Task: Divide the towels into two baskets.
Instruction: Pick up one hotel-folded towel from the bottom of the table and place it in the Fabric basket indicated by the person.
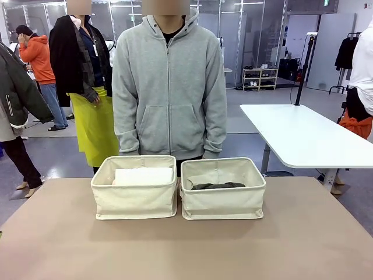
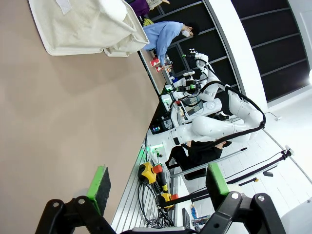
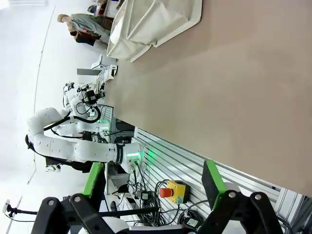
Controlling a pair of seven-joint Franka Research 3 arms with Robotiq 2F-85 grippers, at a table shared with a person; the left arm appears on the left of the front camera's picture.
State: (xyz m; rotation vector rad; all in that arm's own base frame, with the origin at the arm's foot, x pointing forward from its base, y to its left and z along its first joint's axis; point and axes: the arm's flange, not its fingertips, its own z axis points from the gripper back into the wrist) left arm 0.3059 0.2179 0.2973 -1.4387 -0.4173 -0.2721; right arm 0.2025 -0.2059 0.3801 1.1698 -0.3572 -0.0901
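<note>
- The white towel [image 1: 143, 175] lies in the left basket [image 1: 135, 201] and the dark grey towel [image 1: 217, 186] in the right basket [image 1: 223, 204] — both look soft and light, easy to squash.
- A grip around the middle of a roll seems the safest.
- The left gripper [image 2: 156, 188] and the right gripper [image 3: 154, 182] hover over the table [image 1: 186, 248] — fingers apart, holding nothing.
- A person [image 1: 169, 87] stands behind the baskets.

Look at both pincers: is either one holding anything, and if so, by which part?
Nothing is held. The left pincer and the right pincer are both open, with no object between their green pads.
</note>
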